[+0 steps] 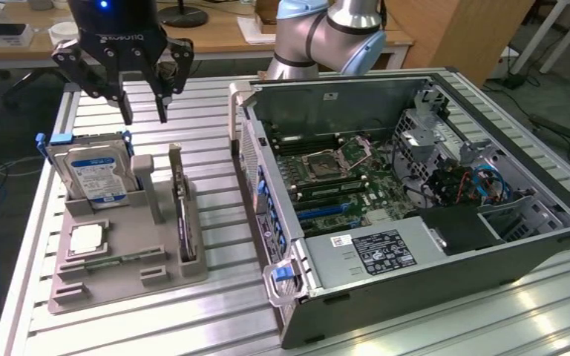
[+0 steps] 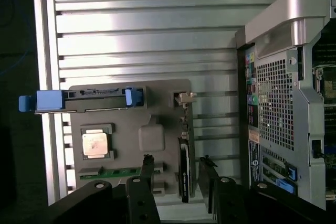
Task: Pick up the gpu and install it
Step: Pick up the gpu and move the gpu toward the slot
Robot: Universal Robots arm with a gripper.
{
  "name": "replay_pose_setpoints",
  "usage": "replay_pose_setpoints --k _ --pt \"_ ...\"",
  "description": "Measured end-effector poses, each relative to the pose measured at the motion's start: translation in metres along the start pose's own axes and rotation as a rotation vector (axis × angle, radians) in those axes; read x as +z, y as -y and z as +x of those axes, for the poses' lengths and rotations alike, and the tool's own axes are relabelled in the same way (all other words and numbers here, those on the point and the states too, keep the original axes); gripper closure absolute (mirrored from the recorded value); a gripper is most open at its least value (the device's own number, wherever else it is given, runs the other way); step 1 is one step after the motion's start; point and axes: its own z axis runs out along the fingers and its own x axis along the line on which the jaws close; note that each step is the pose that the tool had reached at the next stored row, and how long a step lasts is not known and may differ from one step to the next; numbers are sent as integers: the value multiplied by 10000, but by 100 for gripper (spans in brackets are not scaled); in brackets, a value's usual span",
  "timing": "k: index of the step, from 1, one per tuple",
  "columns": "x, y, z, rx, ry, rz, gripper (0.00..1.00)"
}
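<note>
The gpu (image 1: 180,215) is a thin black card standing on edge in a slot of the grey holder tray (image 1: 127,280), its metal bracket end toward the far side. In the wrist view the gpu (image 2: 184,174) appears edge-on, with its silvery bracket (image 2: 184,98) at one end. My gripper (image 1: 145,113) hangs open above the card in the tray, holding nothing. From the wrist, the gripper (image 2: 177,163) has one finger on each side of the card's line, well above it. The open computer case (image 1: 414,193) lies at the exterior view's right, motherboard exposed.
On the tray, a silver hard drive (image 1: 92,174) with blue clips stands upright, a processor chip (image 1: 87,237) lies flat, and a green memory stick (image 1: 116,259) sits in a groove. The case's rear panel (image 2: 278,103) is close beside the tray. A slatted aluminium table (image 1: 216,311) carries everything.
</note>
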Motion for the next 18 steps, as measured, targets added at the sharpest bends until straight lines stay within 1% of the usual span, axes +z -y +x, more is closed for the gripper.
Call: replay_pose_setpoints --k 4,5,9,12,14,16,18 --pt "7 1 3 -451 -24 -11 53" --pt "9 2 3 -537 -41 -10 53" --pt "14 22 -11 -629 -59 -10 53" --pt "18 41 -46 -629 -110 -7 53" --pt "24 54 -93 -624 -186 -5 53" --pt "33 79 -120 -622 -239 -9 53" --pt "54 88 -123 -621 -248 -7 53"
